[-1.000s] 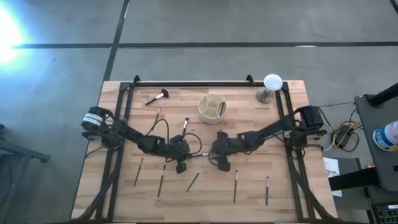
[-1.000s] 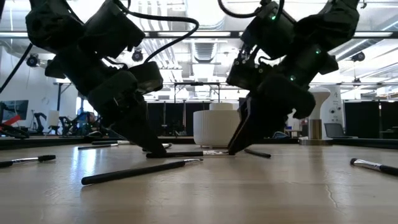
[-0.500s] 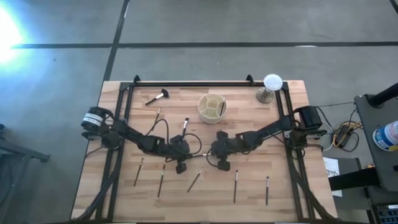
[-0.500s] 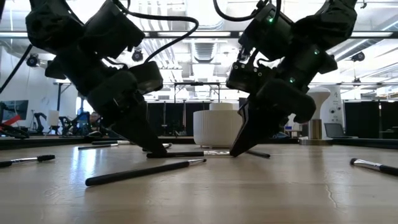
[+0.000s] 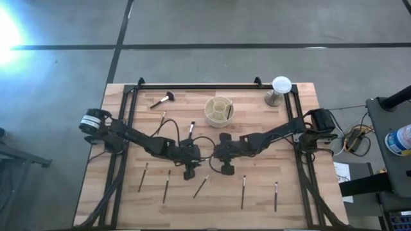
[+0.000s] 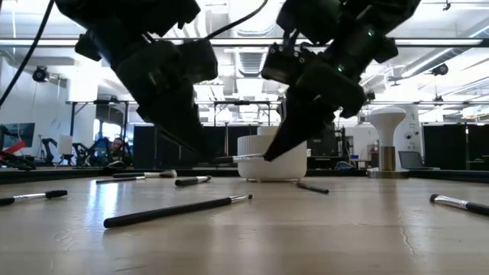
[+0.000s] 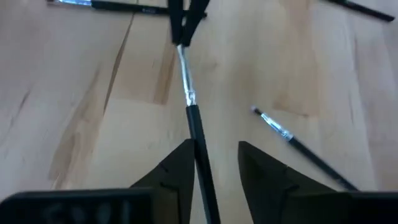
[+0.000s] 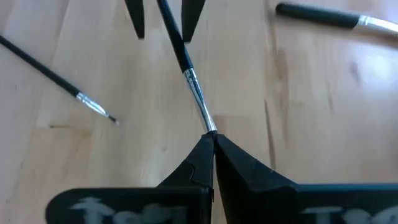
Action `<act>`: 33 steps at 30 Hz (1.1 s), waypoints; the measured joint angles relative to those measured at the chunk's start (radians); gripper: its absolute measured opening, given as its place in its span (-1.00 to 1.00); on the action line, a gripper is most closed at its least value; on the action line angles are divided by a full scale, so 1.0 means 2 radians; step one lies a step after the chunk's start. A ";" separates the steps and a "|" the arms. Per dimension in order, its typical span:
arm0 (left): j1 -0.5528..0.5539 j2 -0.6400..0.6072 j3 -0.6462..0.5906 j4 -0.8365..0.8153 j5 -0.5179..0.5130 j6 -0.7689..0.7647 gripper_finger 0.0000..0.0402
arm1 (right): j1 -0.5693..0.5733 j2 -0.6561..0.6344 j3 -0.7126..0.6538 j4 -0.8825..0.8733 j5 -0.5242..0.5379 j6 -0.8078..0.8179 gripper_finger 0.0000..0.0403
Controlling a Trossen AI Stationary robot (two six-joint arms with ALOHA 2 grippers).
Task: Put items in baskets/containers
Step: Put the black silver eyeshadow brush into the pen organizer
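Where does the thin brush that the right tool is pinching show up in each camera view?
High view: thin brush, table centre, between left tool and right tool.
Low view: level, off the table, before the cream holder.
Left wrist view: runs up the middle, between open fingers.
Right wrist view: runs out from the shut tips.
Shared landmark: right tool pinching its metal ferrule.

A white globe (image 5: pixel 281 84) on its stand occupies the table's (image 5: pixel 302 192) far right corner.
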 joint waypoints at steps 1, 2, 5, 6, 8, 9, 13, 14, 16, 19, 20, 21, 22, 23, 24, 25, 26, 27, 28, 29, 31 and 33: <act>0.000 0.000 0.000 -0.009 0.000 -0.001 -0.42 | 0.000 0.000 0.003 -0.001 0.001 -0.003 -0.96; 0.001 0.000 0.000 -0.019 -0.002 -0.004 -0.41 | 0.000 -0.001 0.005 -0.001 0.002 -0.005 -0.96; 0.001 0.000 -0.001 -0.039 -0.013 -0.011 -0.41 | 0.000 -0.002 0.012 -0.001 0.002 -0.008 -0.96; 0.001 0.000 -0.001 -0.041 -0.014 -0.014 -0.42 | 0.000 -0.002 0.013 -0.001 0.002 -0.009 -0.96; 0.001 0.000 -0.001 -0.042 -0.015 -0.019 -0.45 | 0.000 -0.002 0.016 -0.005 0.002 -0.013 -0.96; 0.001 0.000 -0.002 -0.043 -0.016 -0.020 -0.48 | 0.001 -0.002 0.018 -0.006 0.002 -0.014 -0.96; 0.002 0.000 -0.002 -0.044 -0.022 -0.019 -0.68 | 0.002 -0.002 0.022 -0.013 0.001 -0.016 -0.96; 0.002 0.000 -0.002 -0.043 -0.022 -0.017 -0.76 | 0.002 -0.002 0.024 -0.017 0.001 -0.018 -0.96; 0.004 0.000 -0.002 -0.044 -0.022 -0.013 -0.90 | 0.002 -0.003 0.027 -0.022 0.003 -0.014 -0.96; 0.007 0.000 -0.008 -0.029 -0.030 -0.009 -0.92 | 0.002 -0.013 0.026 -0.031 0.012 -0.008 -0.95; 0.009 -0.001 -0.015 -0.013 -0.032 -0.008 -0.92 | 0.002 -0.022 0.025 -0.040 0.016 -0.009 -0.93; 0.012 -0.001 -0.027 0.007 -0.032 -0.008 -0.92 | 0.001 -0.031 0.025 -0.050 0.022 -0.009 -0.90; 0.016 -0.001 -0.040 0.033 -0.032 -0.009 -0.92 | 0.000 -0.042 0.024 -0.058 0.029 -0.008 -0.86; 0.021 -0.001 -0.054 0.064 -0.032 -0.009 -0.92 | -0.001 -0.055 0.022 -0.067 0.036 -0.007 -0.82; 0.026 -0.001 -0.068 0.097 -0.032 -0.009 -0.92 | -0.002 -0.070 0.016 -0.077 0.047 -0.005 -0.77; 0.032 -0.001 -0.081 0.132 -0.027 -0.009 -0.92 | -0.003 -0.083 0.009 -0.081 0.060 -0.003 -0.73; 0.039 -0.001 -0.093 0.167 -0.021 -0.009 -0.92 | -0.003 -0.098 0.000 -0.080 0.072 0.000 -0.68; 0.046 -0.002 -0.106 0.198 -0.017 -0.009 -0.92 | -0.004 -0.113 -0.013 -0.078 0.083 0.005 -0.63; 0.054 -0.002 -0.116 0.230 -0.011 -0.007 -0.92 | -0.006 -0.128 -0.026 -0.072 0.091 0.011 -0.59; 0.062 -0.002 -0.126 0.263 -0.010 -0.002 -0.92 | -0.009 -0.144 -0.042 -0.059 0.095 0.018 -0.55; 0.079 -0.002 -0.145 0.332 -0.003 0.012 -0.92 | -0.018 -0.173 -0.081 -0.007 0.097 0.031 -0.47; 0.099 -0.002 -0.162 0.401 0.005 0.026 -0.92 | -0.033 -0.195 -0.129 0.072 0.096 0.038 -0.41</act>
